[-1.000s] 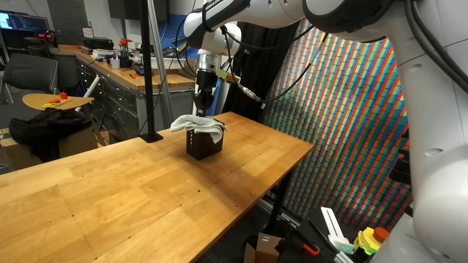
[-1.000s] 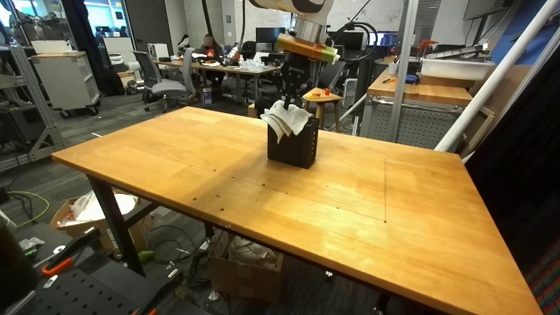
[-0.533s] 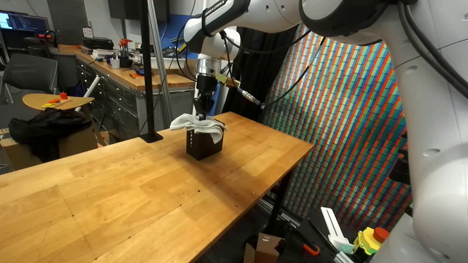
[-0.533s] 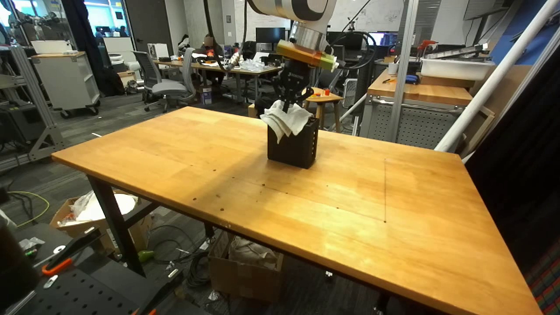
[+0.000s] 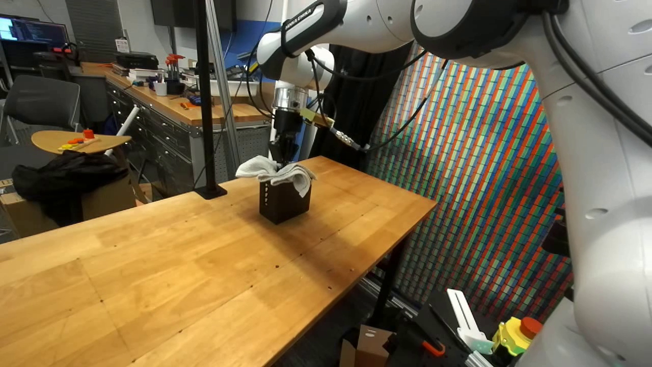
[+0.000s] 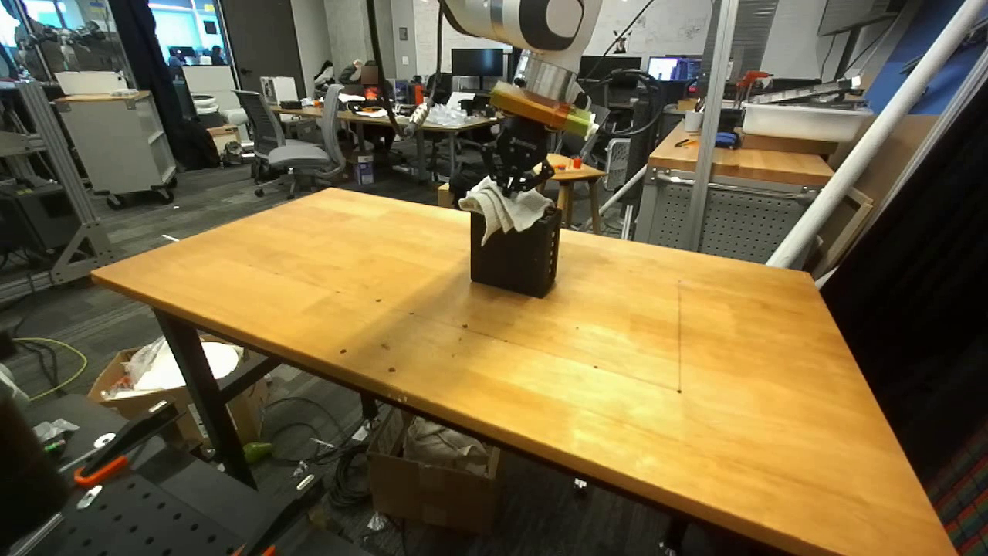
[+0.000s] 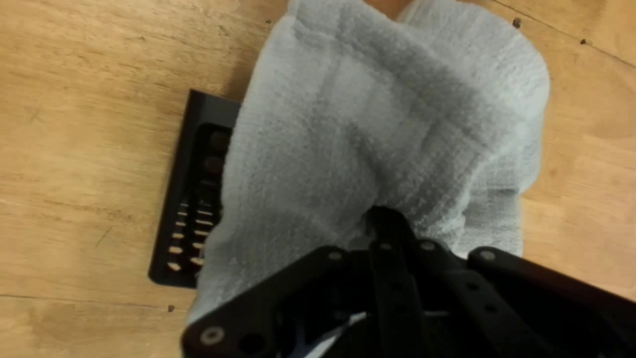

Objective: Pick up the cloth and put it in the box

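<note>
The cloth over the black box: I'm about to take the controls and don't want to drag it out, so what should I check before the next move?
1. Black box upright on the table: ok, in both exterior views.
2. Cloth wholly inside the box: not ok; it drapes over the rim, one corner hanging down the outside.
3. Tool down at the cloth: ok; its tip sinks into the folds in the wrist view.
4. Jaws closed together: ok.
5. Cloth free of the jaws: cannot tell; the folds hide the tip.
6. Room beneath the cloth: cannot tell; it covers most of the opening.
</note>
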`<state>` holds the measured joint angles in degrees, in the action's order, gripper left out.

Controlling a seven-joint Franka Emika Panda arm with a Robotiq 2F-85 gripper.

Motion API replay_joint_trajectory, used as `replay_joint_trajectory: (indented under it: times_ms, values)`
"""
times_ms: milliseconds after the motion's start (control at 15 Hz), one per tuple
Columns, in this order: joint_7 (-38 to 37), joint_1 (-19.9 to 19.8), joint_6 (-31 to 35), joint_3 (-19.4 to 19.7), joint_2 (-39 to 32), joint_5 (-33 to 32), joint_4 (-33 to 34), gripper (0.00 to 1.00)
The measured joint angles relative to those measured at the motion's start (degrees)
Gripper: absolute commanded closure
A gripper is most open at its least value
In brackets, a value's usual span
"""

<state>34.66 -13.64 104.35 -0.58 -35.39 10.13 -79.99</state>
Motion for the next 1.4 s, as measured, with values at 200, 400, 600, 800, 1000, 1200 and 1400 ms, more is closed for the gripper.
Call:
replay_joint_trajectory:
  times_ms: [200, 400, 600, 800, 1000, 1200, 1400]
  values:
    - [0.00, -0.62, -0.07, -0.04, -0.38, 1.28, -0.04, 1.00]
    - [0.00, -1.09, -0.43, -0.12, -0.82, 2.56, -0.06, 1.00]
    - [0.00, -1.39, -1.01, -0.35, -1.34, 3.06, -0.01, 1.00]
    - [0.00, -1.58, -2.60, -0.65, -1.90, 3.29, 0.05, 1.00]
    - [0.00, -1.62, -5.08, -0.81, -2.58, 3.30, 0.11, 1.00]
    - [0.00, -1.65, -7.21, -0.82, -3.45, 3.30, 0.37, 1.00]
    - [0.00, -1.75, -8.58, -0.85, -4.35, 3.31, 0.86, 1.00]
